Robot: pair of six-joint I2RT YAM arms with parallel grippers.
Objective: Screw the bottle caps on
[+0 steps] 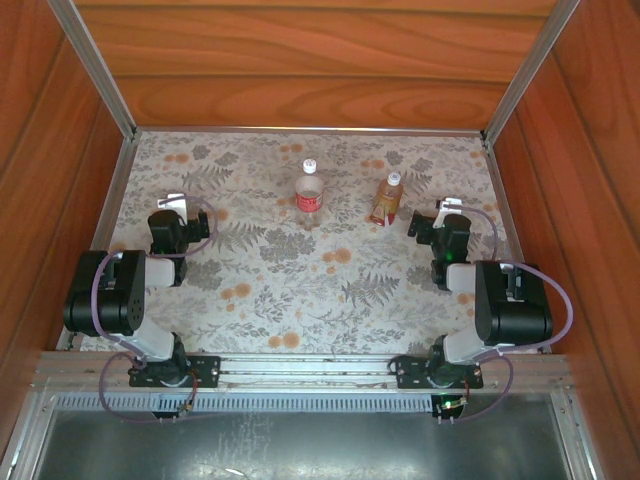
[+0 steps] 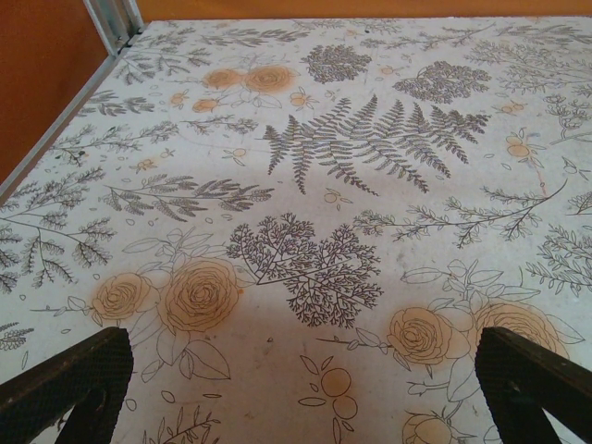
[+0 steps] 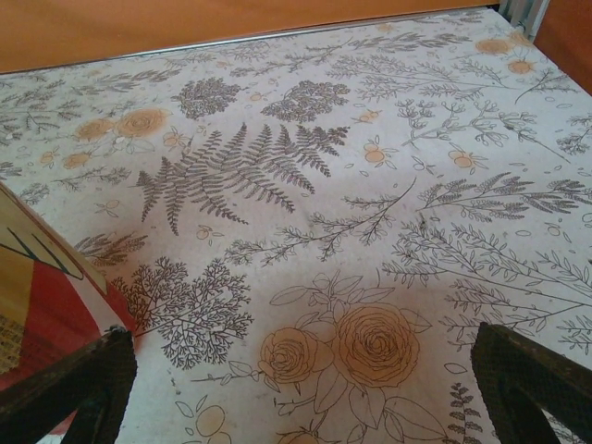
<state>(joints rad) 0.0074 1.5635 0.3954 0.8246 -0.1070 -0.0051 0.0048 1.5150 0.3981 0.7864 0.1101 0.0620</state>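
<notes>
The brown bottle (image 3: 37, 296) is cut off at the edge of the right wrist camera, so I see just a bit of its tan and red label there, next to one dark finger. From above, it stands near the back of the flowery table (image 1: 330, 290), close to the right gripper (image 3: 303, 338), with a white cap (image 1: 394, 178) on its top. The clear bottle (image 1: 310, 195) with the red label stands to its left, not touching it, and the other white cap (image 1: 310, 165) sits on top of that one. The caps are too small for me to tell if they are twisted tight. I cannot tell what is inside either bottle. The right gripper's two fingers are spread wide with nothing between them. The left gripper (image 2: 301, 342) is by the left wall, well apart from both bottles. Its fingers are wide apart too, over bare table.
</notes>
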